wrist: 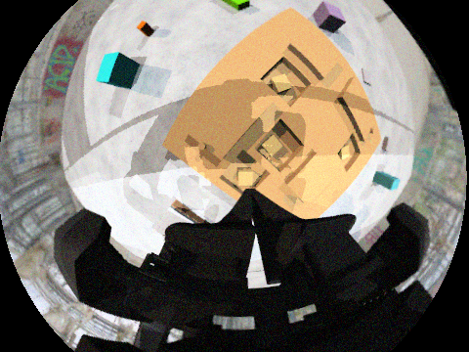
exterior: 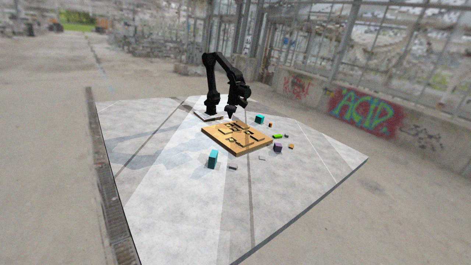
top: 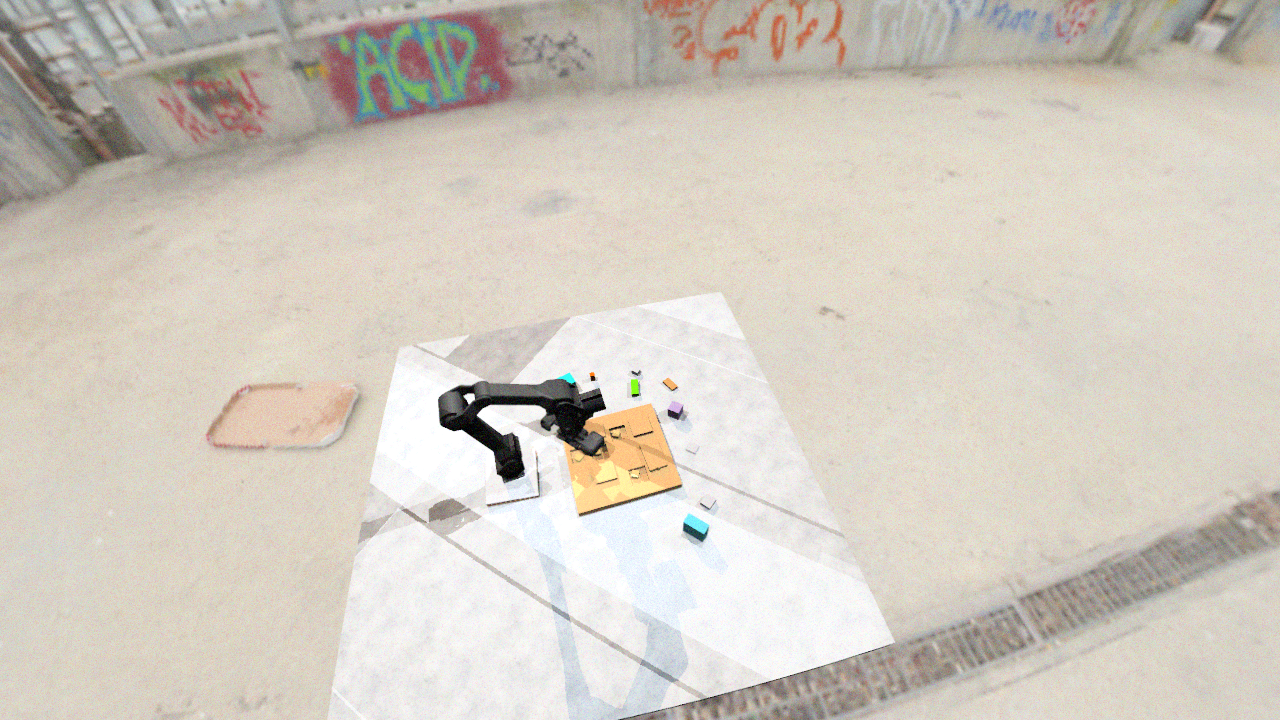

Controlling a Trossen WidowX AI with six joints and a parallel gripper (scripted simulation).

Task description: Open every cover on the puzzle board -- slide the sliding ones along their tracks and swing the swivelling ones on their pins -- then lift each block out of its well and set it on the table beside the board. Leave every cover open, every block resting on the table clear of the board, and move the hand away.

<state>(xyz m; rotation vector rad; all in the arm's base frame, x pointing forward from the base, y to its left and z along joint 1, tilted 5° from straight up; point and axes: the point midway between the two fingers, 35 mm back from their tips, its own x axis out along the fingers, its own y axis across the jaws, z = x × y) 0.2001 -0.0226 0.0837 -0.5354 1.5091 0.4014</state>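
Note:
The tan puzzle board (top: 586, 503) (exterior: 213, 138) (wrist: 205, 114) lies flat. Its covers are tan plates like the board; one square cover (exterior: 225, 131) lies beside open wells. A pale yellow block (wrist: 280, 82) sits in one well, a second block (wrist: 272, 148) in the middle well, a third block (wrist: 245, 177) in the well by the arm-side edge, and a fourth block (wrist: 348, 149) in the well at the right. No cover hides these blocks. My gripper (exterior: 230, 117) (wrist: 249, 192) is shut and empty, above the board's arm-side part. Cover tracks and pins are too small to make out.
Around the board lie a cyan box (top: 695, 526) (exterior: 213, 159), another cyan box (exterior: 259, 119) (wrist: 118, 69), a purple cube (top: 675, 410) (exterior: 277, 147), a green block (top: 635, 387) (exterior: 277, 136), an orange piece (top: 670, 384) (exterior: 291, 145) and a flat grey piece (top: 708, 503) (exterior: 233, 167).

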